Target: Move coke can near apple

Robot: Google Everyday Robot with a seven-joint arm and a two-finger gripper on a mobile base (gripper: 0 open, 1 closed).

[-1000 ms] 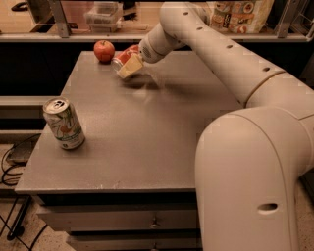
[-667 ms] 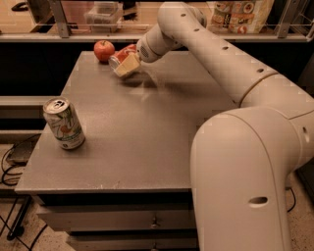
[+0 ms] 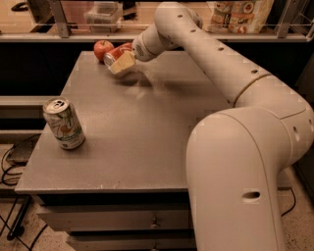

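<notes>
The red coke can [image 3: 117, 53] is tilted on its side in my opening gripper [image 3: 121, 61], at the far left part of the grey table [image 3: 147, 122]. Its silver end points left. My gripper is letting go of it, with a cream-coloured finger [image 3: 123, 63] across the can's front. The red apple [image 3: 103, 49] sits at the table's far left corner, just left of the can and almost touching it. My arm reaches in from the right foreground.
A white-and-green can [image 3: 64, 123] stands upright near the table's left edge, closer to me. Behind the table runs a shelf rail with a clear container [image 3: 103, 12] and snack bags [image 3: 238, 14]. Drawers [image 3: 122, 218] sit under the tabletop.
My gripper has carried the coke can a little to the left, closer to the apple. The white-and-green can has not moved.
</notes>
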